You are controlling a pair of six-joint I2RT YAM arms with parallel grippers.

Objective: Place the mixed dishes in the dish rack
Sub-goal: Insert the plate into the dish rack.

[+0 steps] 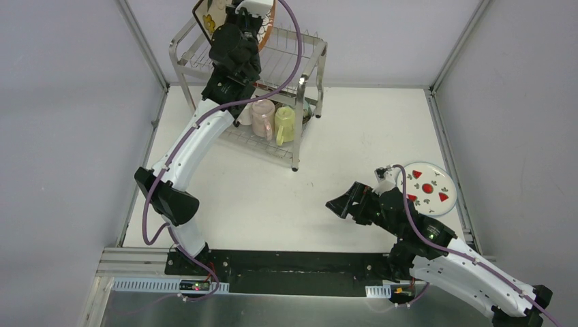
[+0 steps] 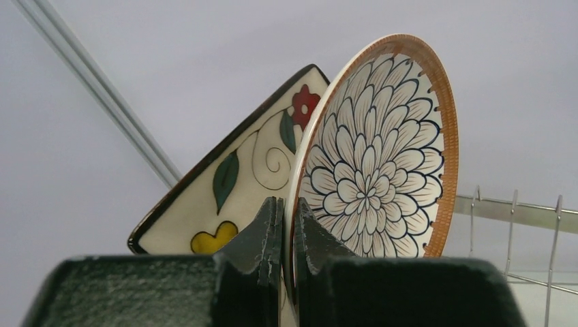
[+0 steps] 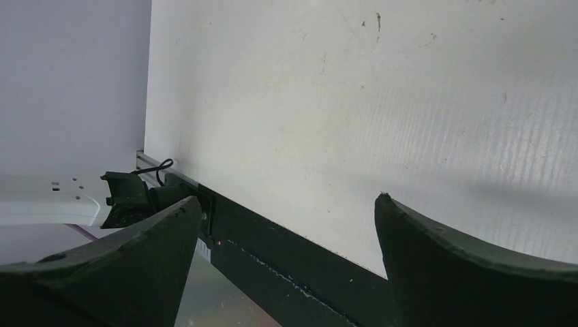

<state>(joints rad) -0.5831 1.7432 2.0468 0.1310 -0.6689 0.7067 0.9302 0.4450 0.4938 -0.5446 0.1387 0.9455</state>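
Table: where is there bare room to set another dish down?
Bare table lies between the dish rack and the right hand, and beyond the white red-marked plate. Crowded: the rack's lower shelf, holding the pink mug and yellow-green mug.

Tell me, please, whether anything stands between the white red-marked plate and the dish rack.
Nothing rests on the table between the white red-marked plate and the dish rack. Only the open right gripper hangs close by the near side of that stretch.

Dish rack [image 1: 279, 58]: steel wire, two tiers, at 11 o'clock.
Upper tier: square floral plate [image 2: 225, 184] and brown-rimmed petal-pattern plate [image 2: 382, 157], on edge, side by side.
Lower tier: pink mug [image 1: 262, 117], yellow-green mug [image 1: 285, 124].
White red-marked plate [image 1: 428, 187]: flat, 3 o'clock.
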